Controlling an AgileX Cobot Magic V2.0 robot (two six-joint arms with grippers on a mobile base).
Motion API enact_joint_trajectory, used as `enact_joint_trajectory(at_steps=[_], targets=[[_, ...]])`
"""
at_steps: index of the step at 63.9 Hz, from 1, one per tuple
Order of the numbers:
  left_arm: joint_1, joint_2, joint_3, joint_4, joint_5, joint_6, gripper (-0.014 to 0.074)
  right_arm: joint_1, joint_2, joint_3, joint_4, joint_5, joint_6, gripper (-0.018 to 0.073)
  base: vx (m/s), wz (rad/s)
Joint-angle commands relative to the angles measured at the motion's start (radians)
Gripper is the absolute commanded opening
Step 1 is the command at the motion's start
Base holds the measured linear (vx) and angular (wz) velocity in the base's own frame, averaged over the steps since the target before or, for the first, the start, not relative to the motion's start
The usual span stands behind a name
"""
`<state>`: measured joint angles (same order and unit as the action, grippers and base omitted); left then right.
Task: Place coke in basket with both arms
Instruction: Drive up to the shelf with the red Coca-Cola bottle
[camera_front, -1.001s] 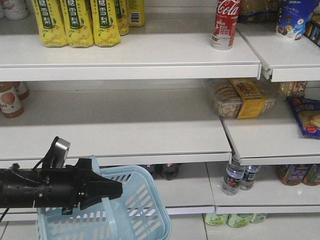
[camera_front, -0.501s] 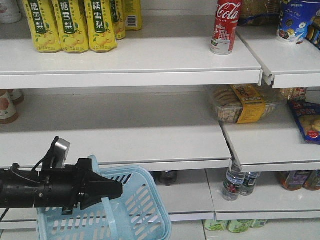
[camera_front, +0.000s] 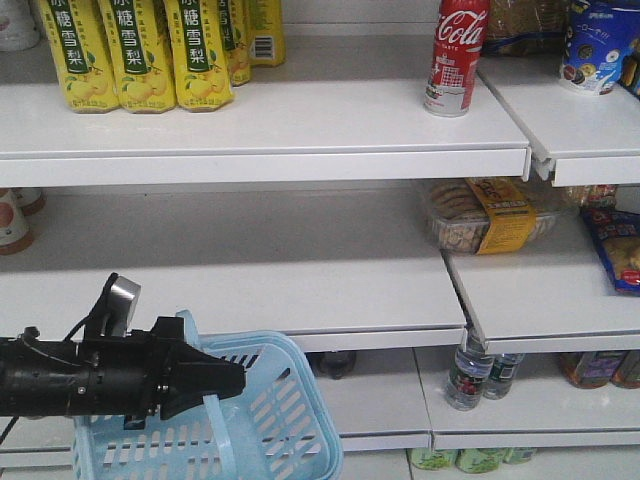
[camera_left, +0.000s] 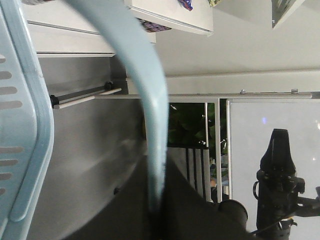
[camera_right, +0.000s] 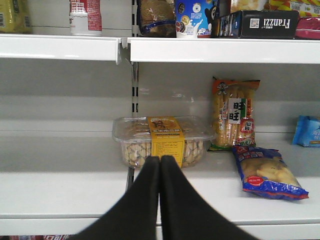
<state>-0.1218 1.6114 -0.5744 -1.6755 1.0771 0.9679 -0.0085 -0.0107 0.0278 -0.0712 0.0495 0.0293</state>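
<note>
The coke (camera_front: 456, 55), a red can with white script, stands upright on the top shelf at the upper right. Its lower part also shows in the right wrist view as the coke (camera_right: 86, 17), up and to the left. The light blue basket (camera_front: 275, 420) hangs at the lower left, below the middle shelf. My left gripper (camera_front: 238, 380) is shut on its thin handle (camera_left: 145, 75), which runs into the closed left gripper (camera_left: 157, 165). My right gripper (camera_right: 160, 159) is shut with nothing in it. It points at the middle shelf, well below the can.
Yellow drink bottles (camera_front: 130, 50) stand at the top shelf's left. A clear biscuit box (camera_right: 160, 140) lies straight ahead of the right gripper, with a blue snack bag (camera_right: 267, 172) to its right. Water bottles (camera_front: 468, 372) stand on the low shelf. The shelf edge (camera_front: 260, 165) juts forward.
The shelves and their goods have slid a little downward in the front view. The left gripper keeps its hold on the basket handle at the same spot in the picture.
</note>
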Motion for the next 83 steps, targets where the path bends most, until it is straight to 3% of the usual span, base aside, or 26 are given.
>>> enact_joint_trajectory(at_steps=[1, 83], targets=[[-0.007, -0.034, -0.024, -0.056, 0.079, 0.002, -0.0006, 0.001, 0.006, 0.008, -0.005, -0.078, -0.005, -0.0010, 0.02, -0.01], [-0.007, -0.034, -0.024, -0.056, 0.079, 0.002, -0.0006, 0.001, 0.006, 0.008, -0.005, -0.077, -0.005, -0.0010, 0.03, 0.01]])
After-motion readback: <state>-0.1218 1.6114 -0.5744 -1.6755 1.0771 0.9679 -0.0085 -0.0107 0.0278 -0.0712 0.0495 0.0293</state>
